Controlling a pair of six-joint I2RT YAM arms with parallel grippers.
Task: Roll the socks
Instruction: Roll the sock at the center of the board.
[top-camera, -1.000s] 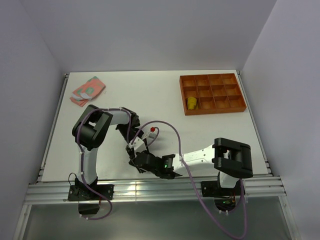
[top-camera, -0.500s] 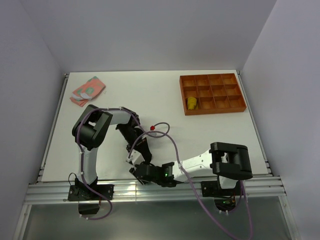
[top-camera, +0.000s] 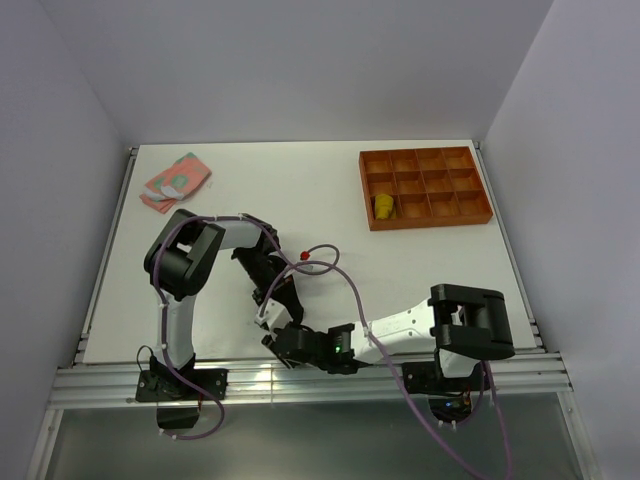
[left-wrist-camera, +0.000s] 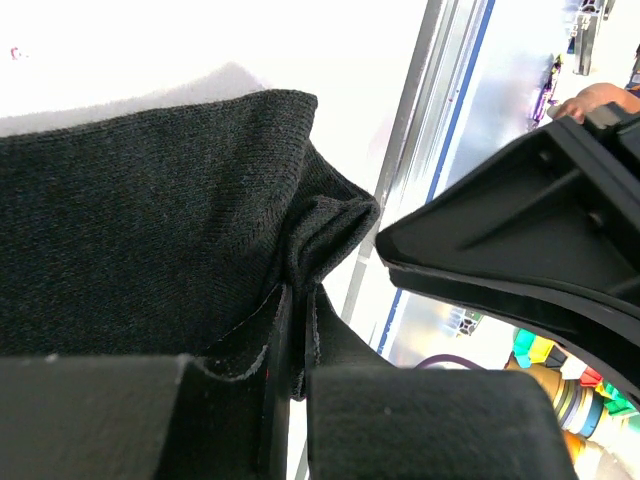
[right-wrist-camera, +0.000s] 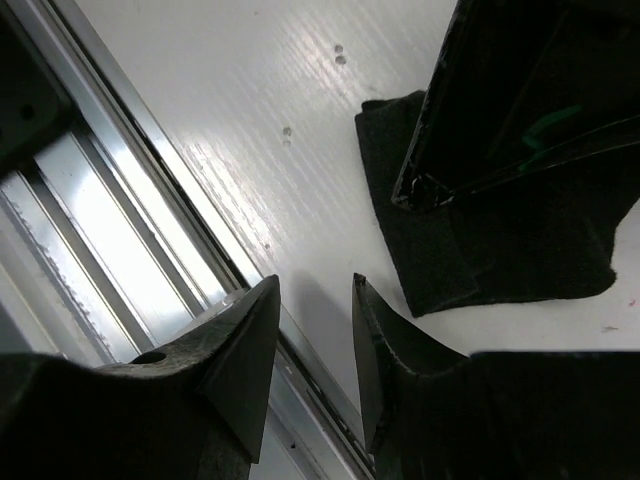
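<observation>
The black sock (left-wrist-camera: 140, 220) lies flat at the table's near edge. My left gripper (left-wrist-camera: 298, 300) is shut on a pinched fold of its corner, and shows from above in the top view (top-camera: 272, 316). In the right wrist view the sock (right-wrist-camera: 480, 255) lies under the left gripper's fingers (right-wrist-camera: 500, 110). My right gripper (right-wrist-camera: 314, 284) is open and empty, just beside the sock's near corner over the table edge, and also shows in the top view (top-camera: 288, 345). The pink sock with green patches (top-camera: 176, 180) lies at the far left. The mustard-yellow sock (top-camera: 383, 205) sits in a tray compartment.
The orange tray (top-camera: 425, 160) with square compartments stands at the far right. The metal rail (right-wrist-camera: 120, 200) of the table's near edge runs right under my right gripper. Both arms crowd together at the front middle, their cables (top-camera: 330, 270) looping over the table.
My right gripper has moved toward the near edge, closing in on the sock's corner. My left gripper has shifted slightly nearer, still holding the black sock.
</observation>
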